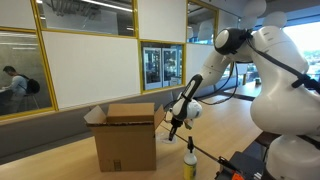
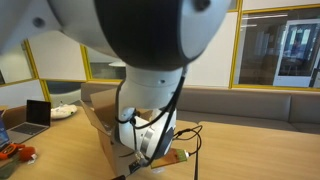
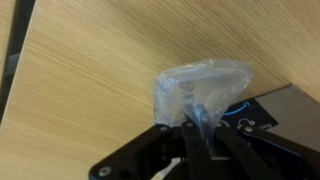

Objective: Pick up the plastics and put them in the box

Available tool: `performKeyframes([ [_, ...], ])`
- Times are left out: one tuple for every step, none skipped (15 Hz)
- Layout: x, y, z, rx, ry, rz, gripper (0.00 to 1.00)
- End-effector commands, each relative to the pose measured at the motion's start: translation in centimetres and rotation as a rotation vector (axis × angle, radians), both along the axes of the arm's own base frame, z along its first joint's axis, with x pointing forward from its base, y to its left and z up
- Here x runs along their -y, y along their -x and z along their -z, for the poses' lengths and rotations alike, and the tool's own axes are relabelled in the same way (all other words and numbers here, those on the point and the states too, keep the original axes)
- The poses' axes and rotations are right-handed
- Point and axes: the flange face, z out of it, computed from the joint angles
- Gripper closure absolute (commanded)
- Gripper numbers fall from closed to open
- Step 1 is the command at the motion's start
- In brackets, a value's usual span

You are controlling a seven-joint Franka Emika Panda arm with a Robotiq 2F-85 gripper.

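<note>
1. In the wrist view, the gripper (image 3: 197,122) has its jaws drawn tight together, pinching the lower edge of the plastics (image 3: 200,82), a crumpled, whitish, see-through wad of film.
2. The film appears to rest on the pale wooden table (image 3: 90,70), with a dark flat object (image 3: 285,108) just beside it; I cannot tell what that is.
3. In an exterior view, the arm reaches down close beside the box (image 1: 125,140), brown cardboard standing upright with its top flaps open.
4. The step in hand looks like the grasp: the pinch is made and the lift is not yet done.
5. Next it calls for a lift high enough to clear the flaps, a short carry over the opening, then a release. Film this flimsy could slip or snag.
</note>
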Motion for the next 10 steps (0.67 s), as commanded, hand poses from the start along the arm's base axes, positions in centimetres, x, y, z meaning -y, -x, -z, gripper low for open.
performKeyframes([
  [-0.4, 1.0, -7.3, 0.003, 0.085, 0.137, 0.94],
  [-0.2, 1.1, -9.0, 0.018, 0.111, 0.176, 0.94],
  [0.0, 1.2, -11.0, 0.04, 0.141, 0.219, 0.94],
  [0.3, 1.3, -12.7, 0.052, 0.169, 0.253, 0.94],
  [0.6, 1.3, -14.8, 0.069, 0.197, 0.288, 0.94],
  [0.7, 1.5, -16.5, 0.082, 0.234, 0.323, 0.94],
  [1.2, 1.4, -18.2, 0.095, 0.27, 0.352, 0.94],
  [1.3, 1.4, -19.9, 0.103, 0.309, 0.374, 0.94],
  [0.9, 1.0, -21.2, 0.101, 0.348, 0.383, 0.94],
  [0.6, 0.8, -22.5, 0.11, 0.39, 0.398, 0.94],
])
